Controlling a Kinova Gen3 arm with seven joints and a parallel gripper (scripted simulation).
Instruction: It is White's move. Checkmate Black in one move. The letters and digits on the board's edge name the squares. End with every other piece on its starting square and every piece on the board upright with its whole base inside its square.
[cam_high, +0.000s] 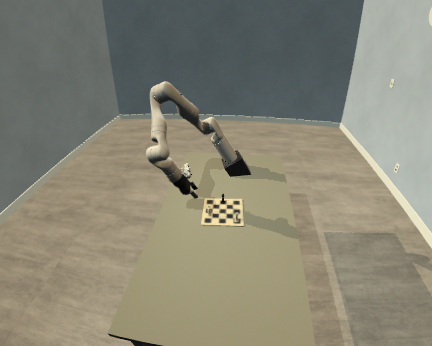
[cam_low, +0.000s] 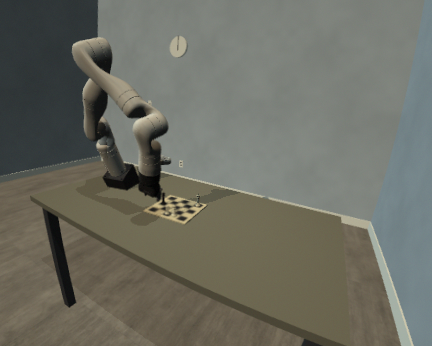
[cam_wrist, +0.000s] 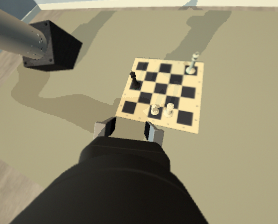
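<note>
A small chessboard (cam_wrist: 163, 93) lies on the olive table; it also shows in the top view (cam_high: 223, 212) and the exterior view (cam_low: 176, 208). A black piece (cam_wrist: 134, 80) stands on its left edge. A tall white piece (cam_wrist: 193, 63) stands at its far right corner. Two short white pieces (cam_wrist: 163, 109) stand side by side near the board's near edge. My gripper (cam_wrist: 130, 125) is open and empty. It hovers just off the board's near left corner, above the table, and it shows in the top view (cam_high: 192, 192) too.
The arm's black base (cam_wrist: 51, 45) stands on the table to the far left of the board. The table's edge lies to my left. A wall clock (cam_low: 178, 46) hangs behind.
</note>
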